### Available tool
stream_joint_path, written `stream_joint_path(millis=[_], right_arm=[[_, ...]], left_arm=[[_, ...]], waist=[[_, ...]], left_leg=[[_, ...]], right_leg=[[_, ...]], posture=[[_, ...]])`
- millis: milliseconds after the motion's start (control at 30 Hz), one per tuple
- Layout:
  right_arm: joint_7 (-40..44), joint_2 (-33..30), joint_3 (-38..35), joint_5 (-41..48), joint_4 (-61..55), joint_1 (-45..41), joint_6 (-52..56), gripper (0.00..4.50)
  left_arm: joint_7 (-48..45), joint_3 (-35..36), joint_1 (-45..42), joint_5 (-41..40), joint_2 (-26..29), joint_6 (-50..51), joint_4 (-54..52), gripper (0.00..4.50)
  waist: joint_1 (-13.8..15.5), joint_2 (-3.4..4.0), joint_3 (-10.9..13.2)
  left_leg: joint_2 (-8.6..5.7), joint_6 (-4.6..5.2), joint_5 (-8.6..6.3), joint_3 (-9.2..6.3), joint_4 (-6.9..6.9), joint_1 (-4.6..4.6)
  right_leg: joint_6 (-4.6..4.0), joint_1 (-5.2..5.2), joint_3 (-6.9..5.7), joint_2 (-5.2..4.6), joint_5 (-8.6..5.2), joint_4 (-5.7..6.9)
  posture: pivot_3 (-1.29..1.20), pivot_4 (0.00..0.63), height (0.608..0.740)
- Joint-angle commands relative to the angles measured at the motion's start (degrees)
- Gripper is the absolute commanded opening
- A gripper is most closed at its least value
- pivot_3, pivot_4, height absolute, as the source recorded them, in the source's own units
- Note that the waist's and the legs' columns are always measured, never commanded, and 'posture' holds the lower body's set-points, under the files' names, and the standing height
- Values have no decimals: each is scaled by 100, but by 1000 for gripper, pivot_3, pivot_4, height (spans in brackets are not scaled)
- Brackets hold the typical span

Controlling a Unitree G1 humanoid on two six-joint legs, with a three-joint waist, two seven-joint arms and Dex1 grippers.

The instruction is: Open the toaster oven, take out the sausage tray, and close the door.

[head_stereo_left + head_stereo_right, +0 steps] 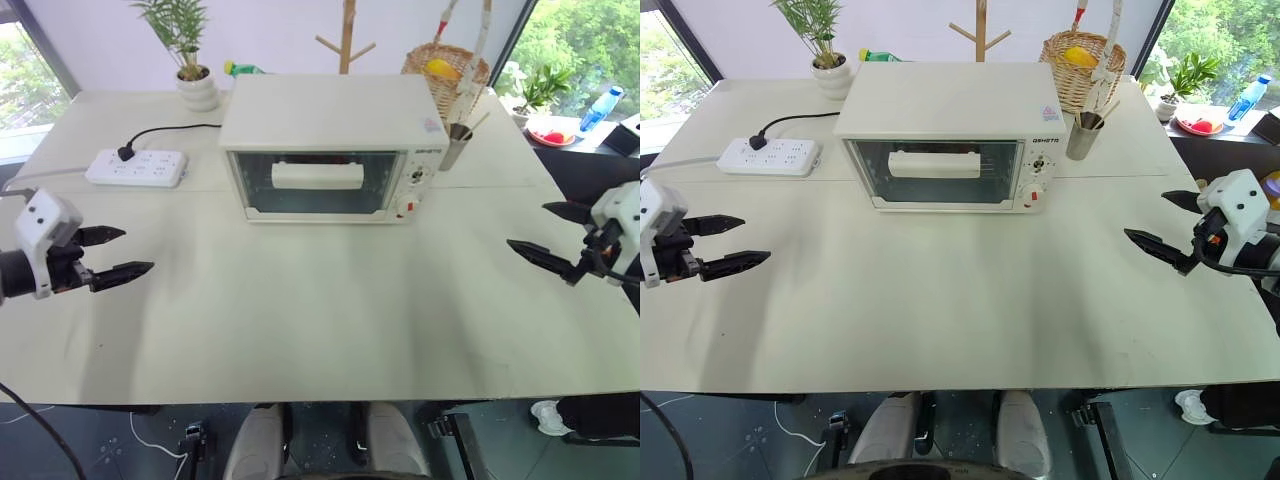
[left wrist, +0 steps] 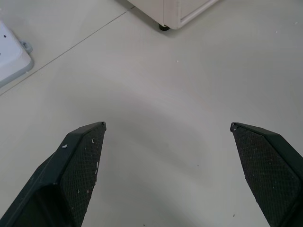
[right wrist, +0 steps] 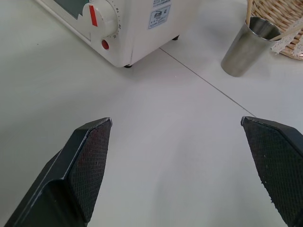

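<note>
The cream-white toaster oven (image 1: 330, 140) stands at the back middle of the table. Its glass door (image 1: 318, 184) is closed, the bar handle (image 1: 317, 177) lying across the glass. Control knobs and a small red switch (image 1: 406, 207) sit on its right panel; that corner shows in the right wrist view (image 3: 124, 26). The sausage tray is hidden from view. My left gripper (image 1: 112, 253) hovers open over the table's left side, well away from the oven. My right gripper (image 1: 548, 236) hovers open at the right side, also clear of the oven. Both are empty.
A white power strip (image 1: 137, 167) with a black plug lies left of the oven. A potted plant (image 1: 195, 75) stands behind it. A metal cup (image 1: 455, 145) and a wicker basket (image 1: 446, 70) stand to the oven's right. The table's front half (image 1: 320, 310) is bare.
</note>
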Motion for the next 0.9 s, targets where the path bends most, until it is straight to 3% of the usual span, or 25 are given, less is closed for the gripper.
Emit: stream_joint_path(millis=[33,433,633,800,900], right_arm=[[-9,13,-187,82,-37,-74,-70,4500],[5,19,-224,261,-224,9,210,4500],[30,-38,-240,792,-856,-87,868,4500],[-487,41,339,1675,-2070,-903,2136,4500],[-923,293,807,1879,-2592,-1312,2583,4500]], left_arm=[[-30,-15,-61,38,68,-134,-4,4438],[63,-17,-345,-156,-37,99,61,4438],[-83,-84,-797,-686,-47,623,-336,4438],[-430,-456,-1549,-1334,-6,1137,-916,4438],[-669,-838,-1873,-1332,14,1125,-1048,4438]], waist=[[0,0,0],[0,0,0],[4,-1,0],[-11,-2,1],[-14,-3,0]], left_leg=[[0,0,0,0,0,0],[0,0,0,3,0,0],[1,0,0,3,0,0],[2,0,0,3,2,1],[13,0,0,3,0,2]], right_leg=[[0,0,0,0,0,0],[8,-1,4,1,5,0],[13,-1,5,2,7,0],[14,-1,10,2,8,1],[14,-4,14,11,8,1]], posture=[[0,150,740],[0,150,740],[0,150,740],[0,150,740],[0,150,740]])
